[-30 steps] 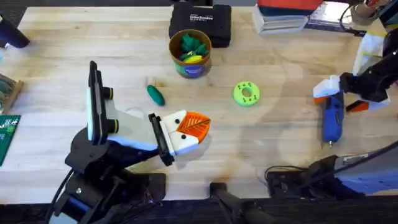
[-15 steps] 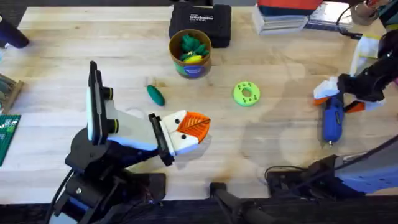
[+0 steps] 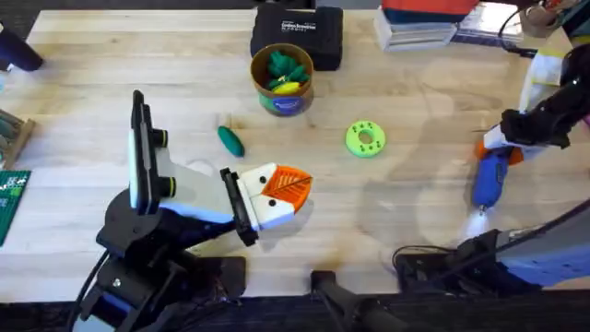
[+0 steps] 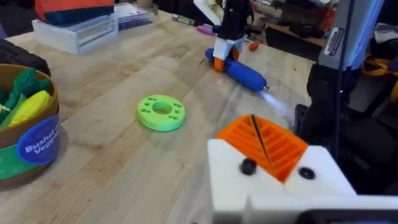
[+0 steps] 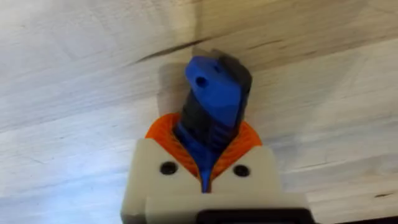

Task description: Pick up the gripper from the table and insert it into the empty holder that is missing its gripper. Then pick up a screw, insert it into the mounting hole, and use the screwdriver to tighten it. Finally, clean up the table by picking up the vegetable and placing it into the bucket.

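Right jaws point(image 3: 499, 148) clamp the blue screwdriver point(image 3: 488, 178); left jaws point(image 3: 277, 194) closed, empty; bucket point(image 4: 28, 140) label reads "Bushel".

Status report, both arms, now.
Right gripper shut on the screwdriver, at the table's right side. Left gripper shut, empty, near centre. Vegetable on the table, outside the bucket. Nothing obstructing.

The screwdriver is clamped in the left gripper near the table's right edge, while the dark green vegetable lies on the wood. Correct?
Not quite: the right gripper holds the screwdriver, as the right wrist view shows. The vegetable does lie on the table.
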Tool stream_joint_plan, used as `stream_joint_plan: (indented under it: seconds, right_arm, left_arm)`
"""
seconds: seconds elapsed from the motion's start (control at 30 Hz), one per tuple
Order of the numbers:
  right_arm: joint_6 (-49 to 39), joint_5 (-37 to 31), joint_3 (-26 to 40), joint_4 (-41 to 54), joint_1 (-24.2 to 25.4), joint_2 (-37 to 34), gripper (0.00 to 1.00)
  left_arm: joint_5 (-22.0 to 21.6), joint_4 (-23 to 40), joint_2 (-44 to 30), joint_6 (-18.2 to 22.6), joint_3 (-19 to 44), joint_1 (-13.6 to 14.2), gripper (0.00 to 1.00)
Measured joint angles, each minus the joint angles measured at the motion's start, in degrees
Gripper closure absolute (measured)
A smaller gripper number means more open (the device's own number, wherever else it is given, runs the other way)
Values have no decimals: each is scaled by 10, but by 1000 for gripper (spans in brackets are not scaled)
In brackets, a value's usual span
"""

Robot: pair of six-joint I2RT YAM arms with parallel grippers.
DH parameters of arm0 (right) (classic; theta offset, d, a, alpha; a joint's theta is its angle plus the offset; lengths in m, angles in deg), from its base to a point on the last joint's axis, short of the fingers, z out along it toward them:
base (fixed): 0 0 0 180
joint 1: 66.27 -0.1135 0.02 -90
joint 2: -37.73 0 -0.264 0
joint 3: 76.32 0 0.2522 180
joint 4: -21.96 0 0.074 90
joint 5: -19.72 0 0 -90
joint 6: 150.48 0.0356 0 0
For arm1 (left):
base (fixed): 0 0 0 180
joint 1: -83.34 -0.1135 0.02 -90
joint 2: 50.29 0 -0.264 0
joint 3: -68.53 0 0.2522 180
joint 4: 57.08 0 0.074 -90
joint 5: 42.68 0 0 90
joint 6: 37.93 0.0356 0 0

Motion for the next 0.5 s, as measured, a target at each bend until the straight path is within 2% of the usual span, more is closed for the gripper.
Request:
stream_joint_plan:
  seconds: [0.3,0.4,0.5]
  right_arm:
    - [1,6,0,5,0,12,973]
    - [3,10,0,-9,-1,57,973]
    - [23,13,0,-35,-1,132,973]
  left_arm:
    - [0,0,0,0,0,0,997]
    - [0,0,0,0,0,0,997]
    - [0,1,0,0,0,0,997]
